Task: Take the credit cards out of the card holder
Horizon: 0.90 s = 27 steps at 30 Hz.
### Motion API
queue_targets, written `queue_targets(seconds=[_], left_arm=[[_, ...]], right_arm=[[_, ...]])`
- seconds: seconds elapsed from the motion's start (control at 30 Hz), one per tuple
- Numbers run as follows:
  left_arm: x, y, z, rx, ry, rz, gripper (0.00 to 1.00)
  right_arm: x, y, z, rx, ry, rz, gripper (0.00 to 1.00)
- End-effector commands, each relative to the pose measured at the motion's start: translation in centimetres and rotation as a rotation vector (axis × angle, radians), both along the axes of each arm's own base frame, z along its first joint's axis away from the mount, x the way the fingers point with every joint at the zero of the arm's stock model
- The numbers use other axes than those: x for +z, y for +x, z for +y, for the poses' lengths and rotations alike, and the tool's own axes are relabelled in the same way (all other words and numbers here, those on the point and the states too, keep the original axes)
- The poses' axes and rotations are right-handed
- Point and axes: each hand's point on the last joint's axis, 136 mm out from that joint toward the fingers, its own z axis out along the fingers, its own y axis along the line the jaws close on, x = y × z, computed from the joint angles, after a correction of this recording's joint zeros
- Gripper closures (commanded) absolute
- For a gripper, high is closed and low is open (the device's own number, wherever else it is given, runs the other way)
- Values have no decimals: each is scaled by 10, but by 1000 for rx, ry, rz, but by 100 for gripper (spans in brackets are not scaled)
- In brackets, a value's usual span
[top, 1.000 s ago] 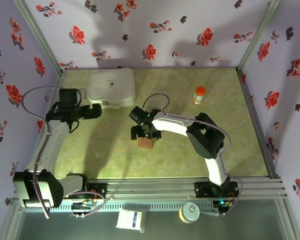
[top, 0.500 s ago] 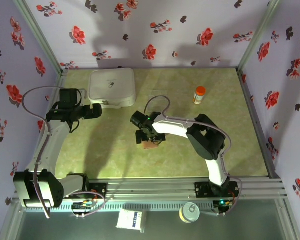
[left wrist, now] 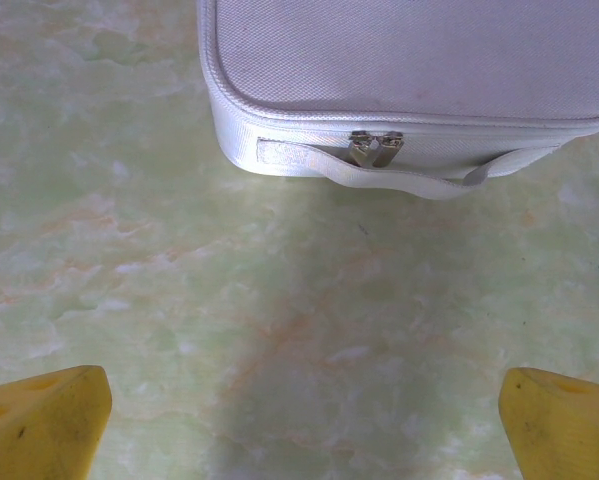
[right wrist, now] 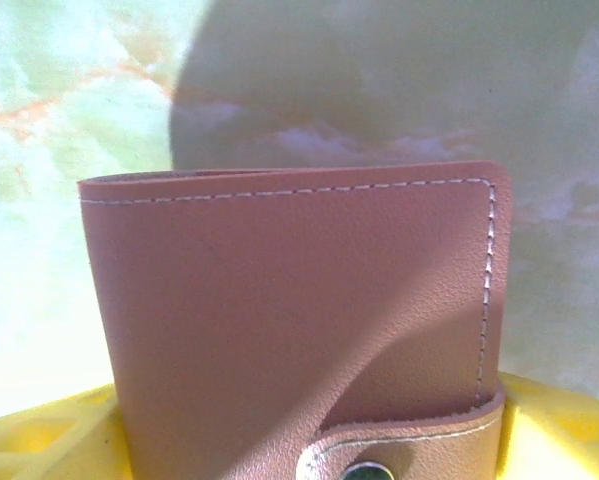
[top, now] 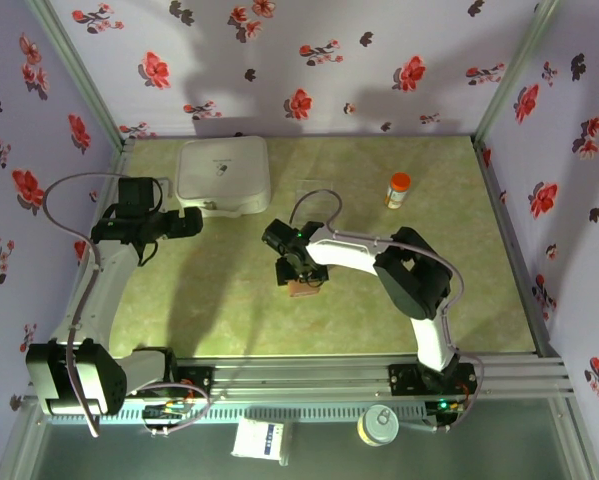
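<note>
The green marbled table [top: 199, 300] carries the white box [top: 224, 172] at the upper left of the top view. Just right of centre, the right gripper [top: 301, 278] is closing on the tan card holder [top: 302, 289] at one edge, low over the table. The left gripper [top: 194, 222], jaws spread wide, hangs near the box's front. The holder is folded with its snap strap [right wrist: 409, 440] fastened. I judge no credit cards are out: unsnapping, opening and pulling them all lie ahead.
</note>
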Motion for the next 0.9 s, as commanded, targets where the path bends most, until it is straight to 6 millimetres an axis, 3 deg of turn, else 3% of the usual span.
queue_targets(seconds=[0.0, 0.17, 0.37, 0.6, 0.87], left_arm=[[-7, -5, 0, 8, -3, 35, 0], [-4, -10, -19, 24, -144, 109, 0], [-16, -8, -49, 41, -329, 150, 0], [-47, -11, -97, 1, -464, 192, 3], [-83, -23, -141, -13, -542, 260, 11]], right_arm=[[9, 11, 0, -6, 13, -28, 23], [12, 20, -3, -48, 10, -43, 24], [14, 30, -2, -86, 24, -63, 25], [6, 40, -4, -143, 11, -61, 25], [1, 25, -8, -144, 32, -17, 25]])
